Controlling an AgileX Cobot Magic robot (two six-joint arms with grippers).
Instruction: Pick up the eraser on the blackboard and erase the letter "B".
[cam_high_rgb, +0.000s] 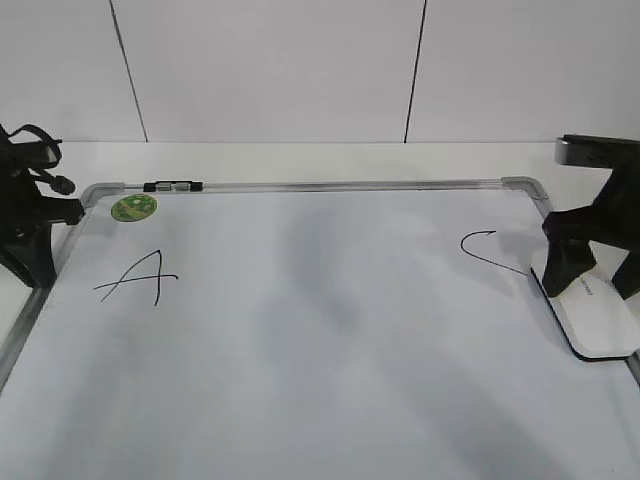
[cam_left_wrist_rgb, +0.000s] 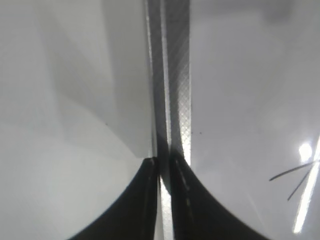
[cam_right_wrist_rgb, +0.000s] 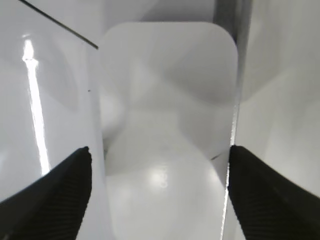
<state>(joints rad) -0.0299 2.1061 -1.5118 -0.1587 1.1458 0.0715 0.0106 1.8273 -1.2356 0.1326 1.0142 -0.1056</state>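
Blackboard (cam_high_rgb: 320, 330) edge: eraser (cam_high_rgb: 595, 315) lies lengthwise along it.

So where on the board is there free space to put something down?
The widest bare patch lies between the "A" and the "C", down to the blackboard's near edge. The right edge is crowded: the eraser sits under the open right gripper.

A pale wall (cam_high_rgb: 300, 70) fills the far side from ten to two o'clock, made of large smooth panels split by two thin dark seams, one leaning near eleven o'clock, the other near one. Below it runs a white worktop (cam_high_rgb: 300, 160), a bare matte strip across the twelve o'clock side. The light is soft and even, throwing only faint grey shadows and a few bright streaks of glare on the board.
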